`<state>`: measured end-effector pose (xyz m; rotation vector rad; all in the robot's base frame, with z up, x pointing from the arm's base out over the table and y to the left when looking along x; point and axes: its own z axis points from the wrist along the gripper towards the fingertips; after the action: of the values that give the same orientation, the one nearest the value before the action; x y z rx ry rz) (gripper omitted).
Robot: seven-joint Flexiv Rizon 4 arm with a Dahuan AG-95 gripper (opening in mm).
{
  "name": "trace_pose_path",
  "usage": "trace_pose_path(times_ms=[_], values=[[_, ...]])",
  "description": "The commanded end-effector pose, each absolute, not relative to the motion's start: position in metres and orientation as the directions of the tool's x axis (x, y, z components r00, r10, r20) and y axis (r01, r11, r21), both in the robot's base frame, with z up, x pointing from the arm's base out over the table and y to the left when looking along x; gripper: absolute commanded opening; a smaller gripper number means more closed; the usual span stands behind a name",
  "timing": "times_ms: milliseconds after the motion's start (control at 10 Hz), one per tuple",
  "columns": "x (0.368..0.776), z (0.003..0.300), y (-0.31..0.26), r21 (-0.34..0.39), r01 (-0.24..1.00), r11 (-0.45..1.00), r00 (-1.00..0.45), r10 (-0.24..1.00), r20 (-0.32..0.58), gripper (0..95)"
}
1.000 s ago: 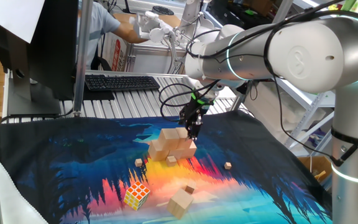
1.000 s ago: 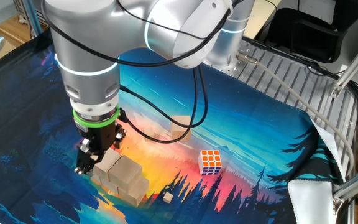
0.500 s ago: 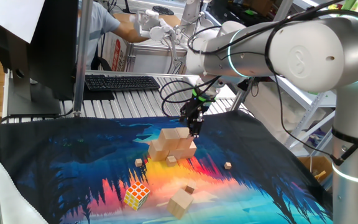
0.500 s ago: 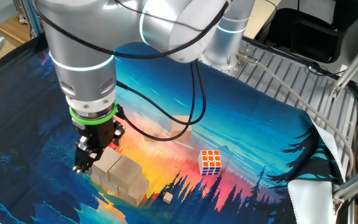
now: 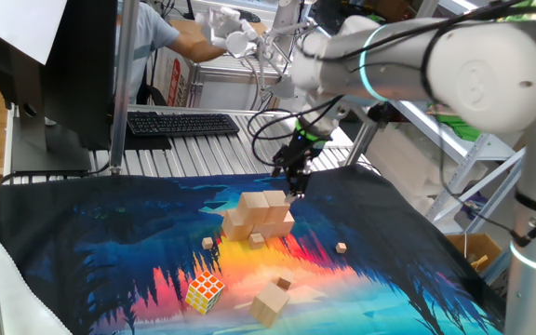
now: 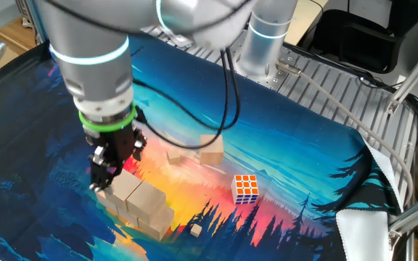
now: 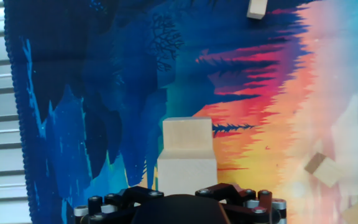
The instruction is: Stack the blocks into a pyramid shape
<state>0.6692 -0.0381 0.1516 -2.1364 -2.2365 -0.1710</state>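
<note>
Hovering just above the stacked blocks (image 5: 258, 216) at mid-cloth, the gripper (image 5: 294, 184) carries nothing; how wide its fingers stand, I cannot tell. One loose block (image 5: 271, 303) sits beside the Rubik's cube (image 5: 204, 292).

- From my station, the gripper (image 5: 295, 182) hangs just above the far end of the block stack (image 5: 257, 217); I see a narrow gap between fingertips and top block.
- The lone block (image 5: 271, 302) sits well apart from the stack, near the front edge of the mat (image 5: 110, 242).
- The Rubik's cube (image 5: 204, 291) stands left of it; open mat lies between them.
- Tiny cubes (image 5: 341, 247) dot the mat around the stack.
- The keyboard (image 5: 182, 123) lies beyond the mat's far edge.
</note>
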Motion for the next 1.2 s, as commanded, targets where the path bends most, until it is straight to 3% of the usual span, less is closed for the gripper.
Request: trace_pose_path(times_ms=[100,500,600,700,1000,1200], values=[[0.649,0.182,-0.023,0.009,0.977,0.214,-0.213,0.969,0.126,76.0],[0.6,0.22,0.023,-0.051,0.928,0.368,-0.356,0.92,0.162,76.0],[0.591,0.224,0.029,-0.066,0.913,0.401,-0.387,0.908,0.163,57.0],[0.574,0.226,0.037,-0.072,0.902,0.426,-0.409,0.895,0.177,57.0],[0.55,0.21,0.04,-0.049,0.882,0.468,-0.457,0.877,0.149,57.0],[0.527,0.189,0.043,0.012,0.885,0.466,-0.464,0.878,0.122,57.0]])
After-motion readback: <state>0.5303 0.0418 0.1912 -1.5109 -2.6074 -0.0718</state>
